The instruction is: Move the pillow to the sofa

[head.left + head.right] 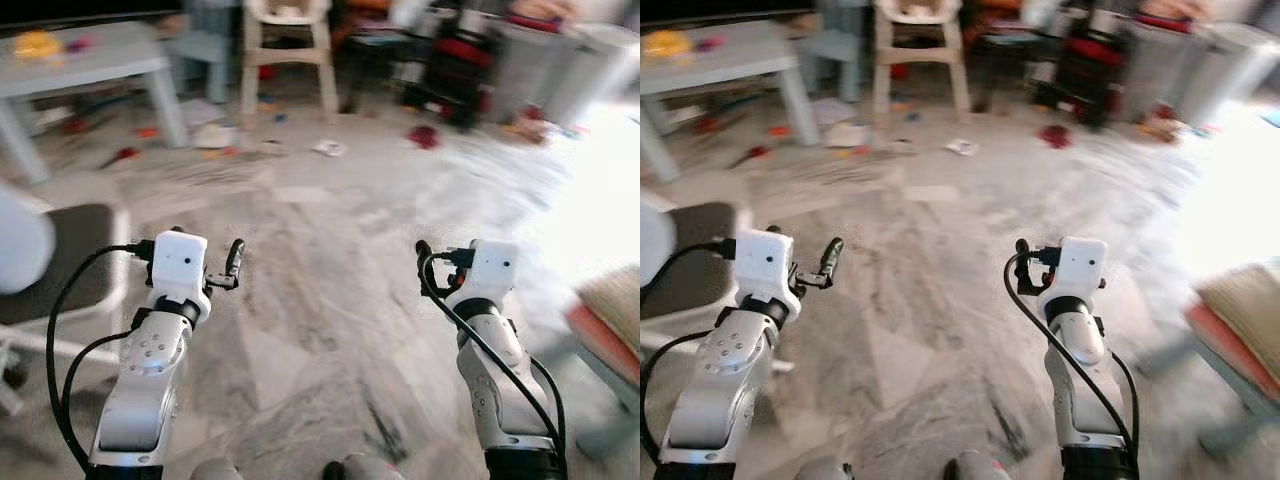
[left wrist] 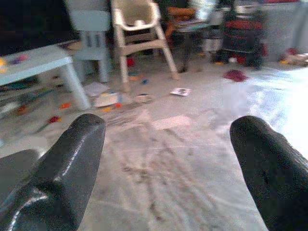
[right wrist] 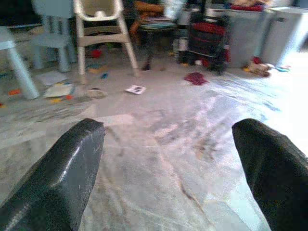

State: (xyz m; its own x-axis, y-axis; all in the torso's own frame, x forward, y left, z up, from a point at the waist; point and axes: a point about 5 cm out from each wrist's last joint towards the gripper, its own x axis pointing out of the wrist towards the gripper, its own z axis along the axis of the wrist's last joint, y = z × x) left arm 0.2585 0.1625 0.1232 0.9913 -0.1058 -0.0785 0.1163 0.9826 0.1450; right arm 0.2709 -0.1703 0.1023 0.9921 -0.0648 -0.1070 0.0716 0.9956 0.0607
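A beige woven cushion (image 1: 612, 298), which looks like the pillow, lies at the far right edge on an orange-red pad (image 1: 600, 340). It is blurred and cut off by the frame. Both arms are raised in front of me over the marble floor (image 1: 330, 200). My left gripper (image 1: 236, 252) is open with nothing between its fingers (image 2: 72, 163). My right gripper (image 1: 424, 252) is open too, its fingers (image 3: 72, 168) spread wide and holding nothing. The cushion lies to the right of the right gripper, well apart from it.
A dark chair seat (image 1: 70, 265) stands close at my left. Further back are a grey low table (image 1: 90, 55), a white high chair (image 1: 285, 40), a pale blue small chair (image 1: 205, 45) and a red-and-black object (image 1: 460, 60). Toys and papers (image 1: 328, 147) litter the far floor.
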